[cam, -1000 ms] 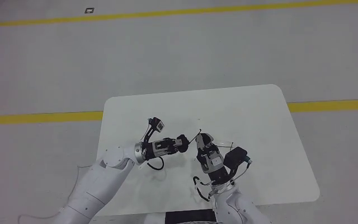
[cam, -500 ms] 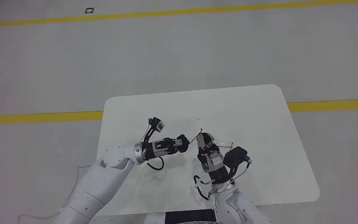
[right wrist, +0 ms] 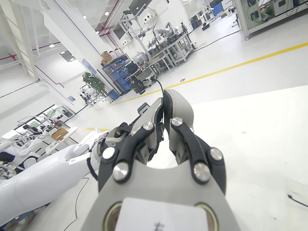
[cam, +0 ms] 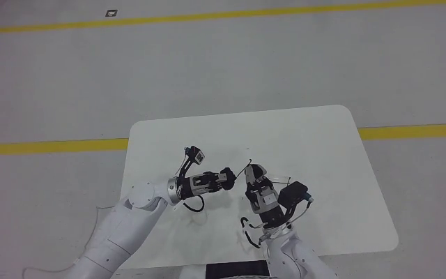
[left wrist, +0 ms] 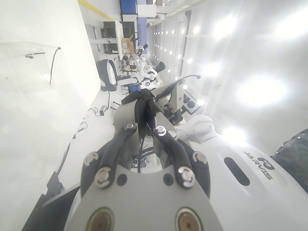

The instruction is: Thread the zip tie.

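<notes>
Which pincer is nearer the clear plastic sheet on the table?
Right. The right pincer hangs beside the clear plastic sheet; the left pincer is farther, past the right one.

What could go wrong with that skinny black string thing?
Both the left tool and the right tool pinch the thin black plastic zip tie above the white table. Its free tip curves, so it might be hard to aim. If either arm tugs, the skinny strap could slip out or kink.
</notes>
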You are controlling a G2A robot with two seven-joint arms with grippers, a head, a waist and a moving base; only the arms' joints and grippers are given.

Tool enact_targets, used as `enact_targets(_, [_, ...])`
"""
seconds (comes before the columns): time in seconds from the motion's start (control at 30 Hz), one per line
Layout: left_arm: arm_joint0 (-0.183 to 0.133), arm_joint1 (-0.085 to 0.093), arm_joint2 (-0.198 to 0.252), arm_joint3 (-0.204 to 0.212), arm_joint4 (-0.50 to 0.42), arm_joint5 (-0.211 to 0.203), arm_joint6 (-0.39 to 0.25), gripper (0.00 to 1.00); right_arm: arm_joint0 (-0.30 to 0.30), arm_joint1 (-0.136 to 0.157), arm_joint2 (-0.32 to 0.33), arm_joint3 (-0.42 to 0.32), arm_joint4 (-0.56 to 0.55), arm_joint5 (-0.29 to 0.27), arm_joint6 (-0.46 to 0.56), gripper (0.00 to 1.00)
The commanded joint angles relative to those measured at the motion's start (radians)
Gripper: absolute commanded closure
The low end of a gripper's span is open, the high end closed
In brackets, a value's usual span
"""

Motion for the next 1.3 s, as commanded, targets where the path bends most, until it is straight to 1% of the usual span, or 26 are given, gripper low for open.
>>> enact_targets(0.0, [0.0, 0.0, 0.0, 0.0, 0.0, 0.0, 0.0, 1.0, 0.002, 0.0, -0.001, 0.001, -0.002, 0.003, 0.002, 1.0])
enact_targets(0.67, [0.0, 0.0, 0.0, 0.0, 0.0, 0.0, 0.0, 1.0, -0.004, 0.006, -0.003, -0.001, -0.041, 0.027, 0.012, 1.0])
enact_targets(0.9, [0.0, 0.0, 0.0, 0.0, 0.0, 0.0, 0.0, 1.0, -0.012, 0.008, -0.004, -0.021, -0.026, 0.008, 0.002, 1.0])
enact_targets(1.27, [0.0, 0.0, 0.0, 0.0, 0.0, 0.0, 0.0, 1.0, -0.008, 0.01, -0.011, -0.013, -0.027, 0.014, 0.016, 1.0])
